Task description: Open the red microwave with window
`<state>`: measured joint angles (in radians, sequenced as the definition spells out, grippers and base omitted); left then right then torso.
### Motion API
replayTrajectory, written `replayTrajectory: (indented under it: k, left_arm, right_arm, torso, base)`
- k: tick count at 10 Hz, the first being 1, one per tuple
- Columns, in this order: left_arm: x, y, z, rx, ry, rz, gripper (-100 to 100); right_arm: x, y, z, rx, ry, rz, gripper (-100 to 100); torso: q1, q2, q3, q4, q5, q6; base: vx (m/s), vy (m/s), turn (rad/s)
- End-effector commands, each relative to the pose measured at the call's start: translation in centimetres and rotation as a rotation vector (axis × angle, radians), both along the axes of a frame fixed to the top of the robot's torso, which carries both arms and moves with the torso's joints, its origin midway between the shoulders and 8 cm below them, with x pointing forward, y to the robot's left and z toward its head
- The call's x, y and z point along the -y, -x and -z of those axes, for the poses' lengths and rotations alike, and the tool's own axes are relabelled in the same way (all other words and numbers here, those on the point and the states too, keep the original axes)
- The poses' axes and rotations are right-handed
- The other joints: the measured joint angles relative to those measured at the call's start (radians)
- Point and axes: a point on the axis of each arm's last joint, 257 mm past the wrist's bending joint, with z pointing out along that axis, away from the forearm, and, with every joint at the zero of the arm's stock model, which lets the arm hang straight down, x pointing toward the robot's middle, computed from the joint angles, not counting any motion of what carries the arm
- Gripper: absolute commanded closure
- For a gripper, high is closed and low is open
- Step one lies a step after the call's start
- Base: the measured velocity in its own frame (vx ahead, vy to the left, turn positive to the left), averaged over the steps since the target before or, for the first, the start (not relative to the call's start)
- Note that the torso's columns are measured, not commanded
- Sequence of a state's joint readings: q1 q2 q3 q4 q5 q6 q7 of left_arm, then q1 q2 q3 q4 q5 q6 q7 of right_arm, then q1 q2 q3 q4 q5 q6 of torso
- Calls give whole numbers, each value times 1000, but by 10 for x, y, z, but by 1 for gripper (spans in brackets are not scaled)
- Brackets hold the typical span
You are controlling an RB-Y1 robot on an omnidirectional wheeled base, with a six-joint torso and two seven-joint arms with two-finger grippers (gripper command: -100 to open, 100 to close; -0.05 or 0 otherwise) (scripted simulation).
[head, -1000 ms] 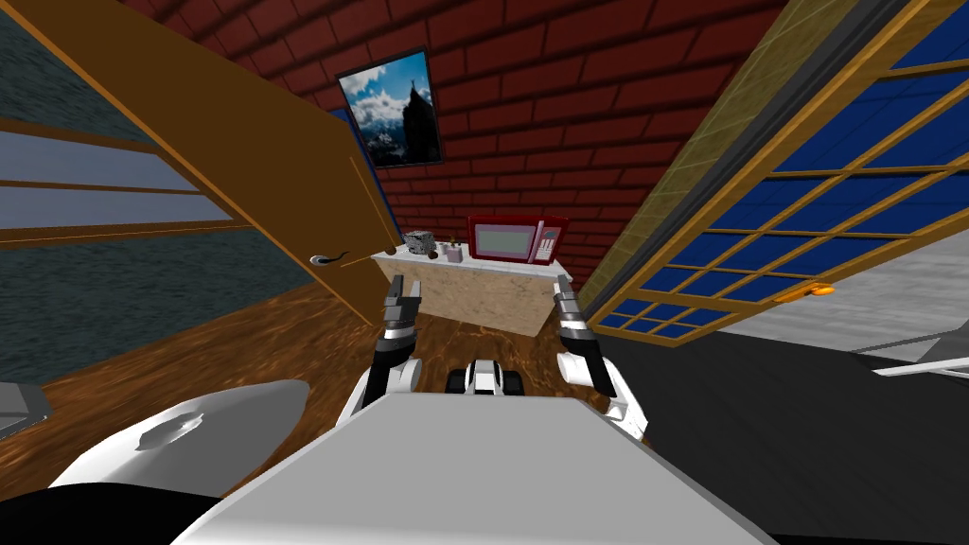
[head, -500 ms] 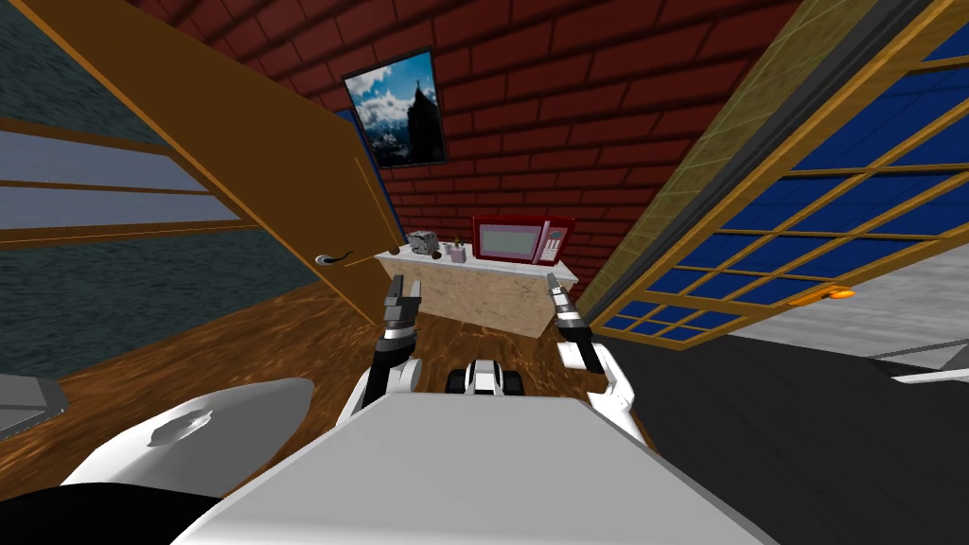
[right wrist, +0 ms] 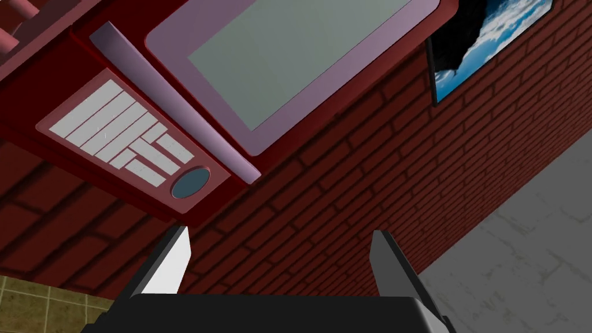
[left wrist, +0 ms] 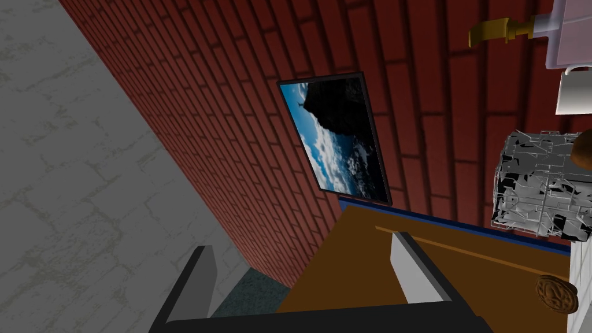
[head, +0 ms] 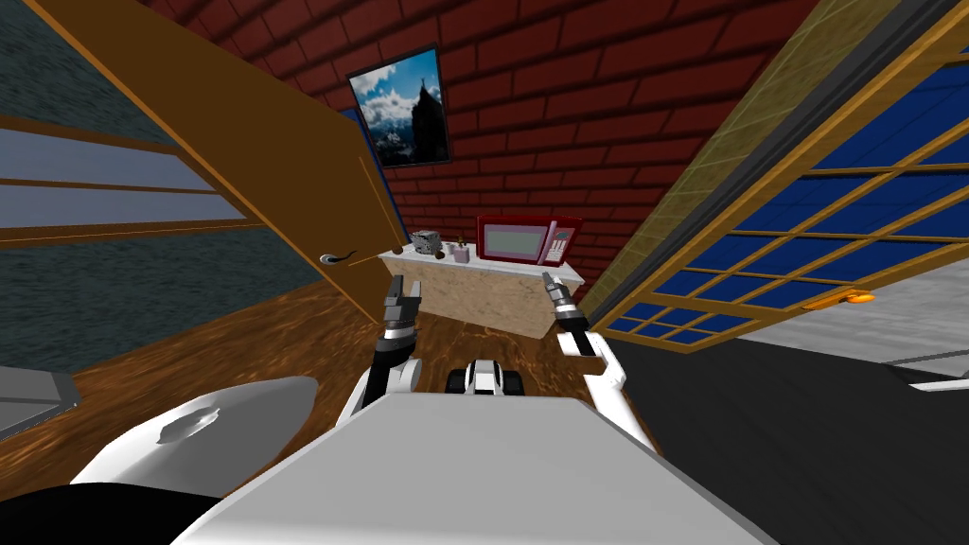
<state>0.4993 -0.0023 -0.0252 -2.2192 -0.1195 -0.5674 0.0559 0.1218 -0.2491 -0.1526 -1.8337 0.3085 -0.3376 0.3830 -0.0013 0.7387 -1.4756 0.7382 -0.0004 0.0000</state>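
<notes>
Below red microwave (right wrist: 248, 75), right fingers (right wrist: 173, 263) raised closer, apart

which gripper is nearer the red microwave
Right. The right gripper sits just short of the red microwave, aimed below its keypad; the left gripper is before the counter's other end, farther away.

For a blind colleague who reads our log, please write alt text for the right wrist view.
The red microwave is ahead of the open, empty right gripper; its door looks shut, with a grey window, a pale bar handle and a white keypad beside the handle. Behind it are a red brick wall and a framed sky picture.
</notes>
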Motion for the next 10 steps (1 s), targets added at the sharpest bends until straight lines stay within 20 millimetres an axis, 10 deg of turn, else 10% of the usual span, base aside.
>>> replayTrajectory:
  k: [1, 10]
  left_arm:
    - [0, 0, 0, 0, 0, 0, 0]
    - [0, 0, 0, 0, 0, 0, 0]
  right_arm:
    - [7, -16, 7, -17, 87, 46, -100]
    - [48, -76, 22, -93, 437, 232, -100]
  torso:
    - [1, -1, 0, 0, 0, 0]
    - [1, -1, 0, 0, 0, 0]
  base:
    - [8, 34, 12]
    - [9, 36, 17]
